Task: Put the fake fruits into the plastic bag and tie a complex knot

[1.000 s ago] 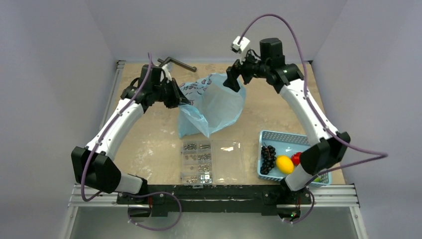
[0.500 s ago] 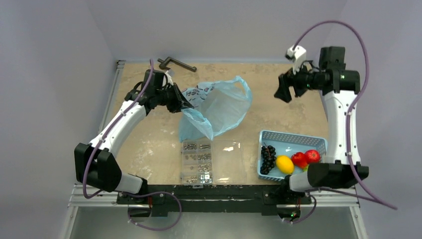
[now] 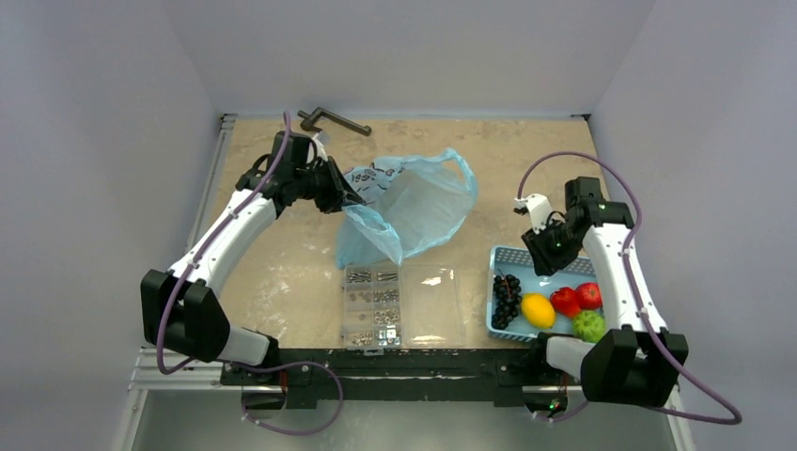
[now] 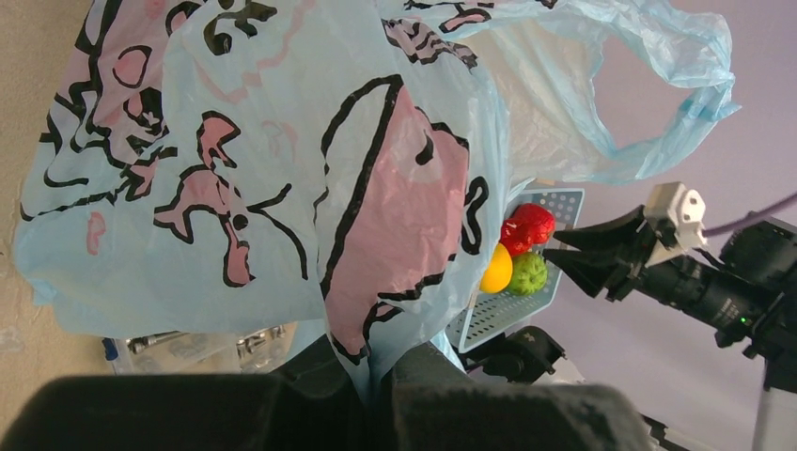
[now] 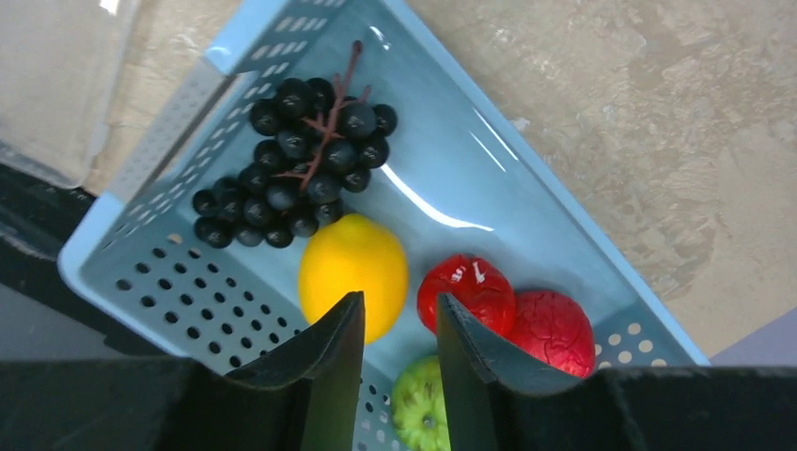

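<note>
Top external view: grey walls [image 3: 113, 141] close three sides of the beige table [image 3: 282, 268]. My left gripper [image 3: 348, 195] clamps the plastic bag [image 3: 414, 202] at its rim. My right gripper [image 5: 399, 301], fingers parted and empty, hovers over the fake fruits [image 5: 353, 272] in the blue basket [image 5: 489, 202] beneath it, with bare tabletop beyond.

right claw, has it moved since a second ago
Yes. In the top view the right claw has swung away from the plastic bag, rightward and down the picture, and now hangs over the blue basket.
</note>
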Controlling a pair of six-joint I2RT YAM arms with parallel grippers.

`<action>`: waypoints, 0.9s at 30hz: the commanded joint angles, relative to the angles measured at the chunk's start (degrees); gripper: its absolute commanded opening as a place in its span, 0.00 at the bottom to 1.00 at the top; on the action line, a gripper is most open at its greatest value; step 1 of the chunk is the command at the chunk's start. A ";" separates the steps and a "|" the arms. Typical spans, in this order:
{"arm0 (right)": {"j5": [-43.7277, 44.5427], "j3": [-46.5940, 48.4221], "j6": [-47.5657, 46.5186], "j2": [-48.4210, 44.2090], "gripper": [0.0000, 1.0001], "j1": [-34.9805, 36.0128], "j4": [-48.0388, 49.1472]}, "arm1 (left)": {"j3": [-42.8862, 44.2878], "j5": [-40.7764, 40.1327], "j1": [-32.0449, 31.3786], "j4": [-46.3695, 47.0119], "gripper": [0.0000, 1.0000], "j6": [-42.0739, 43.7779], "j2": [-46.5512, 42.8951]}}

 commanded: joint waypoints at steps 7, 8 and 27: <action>5.50 -0.94 3.17 11.95 0.30 -0.09 25.03 | 0.52 -0.78 0.12 0.21 0.00 2.87 -0.52; 4.95 0.54 3.38 14.65 0.30 -0.10 26.37 | 0.61 -0.90 0.11 0.17 0.00 2.99 -0.52; -5.04 16.25 15.53 25.04 0.76 -0.04 22.42 | 2.14 -0.35 0.63 0.05 0.00 2.95 1.72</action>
